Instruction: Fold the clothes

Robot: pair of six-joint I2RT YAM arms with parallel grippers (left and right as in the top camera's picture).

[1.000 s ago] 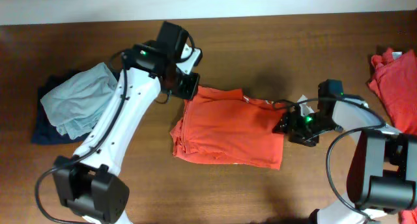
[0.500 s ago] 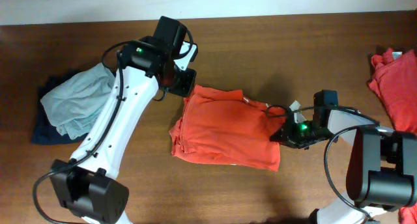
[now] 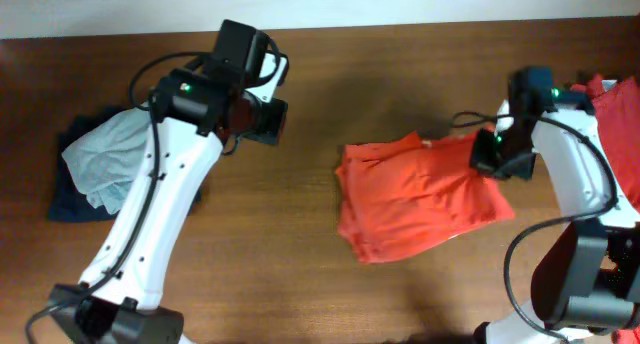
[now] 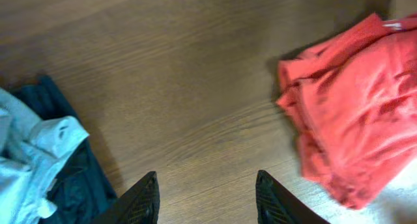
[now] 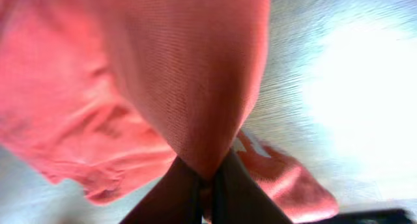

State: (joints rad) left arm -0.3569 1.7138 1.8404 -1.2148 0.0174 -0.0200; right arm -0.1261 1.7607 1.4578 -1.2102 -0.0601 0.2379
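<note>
A folded red-orange T-shirt (image 3: 415, 194) lies right of the table's middle, its right edge lifted. My right gripper (image 3: 490, 154) is shut on that edge. In the right wrist view the cloth (image 5: 163, 74) hangs as a pinched fold from the closed right gripper (image 5: 207, 185). My left gripper (image 3: 262, 119) hovers open over bare wood, well left of the shirt. The left wrist view shows nothing between the fingers of the left gripper (image 4: 207, 201), and the shirt (image 4: 352, 100) lies off to the right. More red-orange clothes (image 3: 615, 134) are heaped at the table's right edge.
A pale grey-blue garment (image 3: 110, 154) lies on a dark navy one (image 3: 70, 199) at the left of the table; both also show in the left wrist view, grey (image 4: 32, 152) over navy (image 4: 75, 185). Brown wood separates this pile from the shirt.
My right gripper shut on the shirt's right edge and pulled the folded shirt to the right, lifting that edge. The left arm drew back to the left, away from the shirt.
</note>
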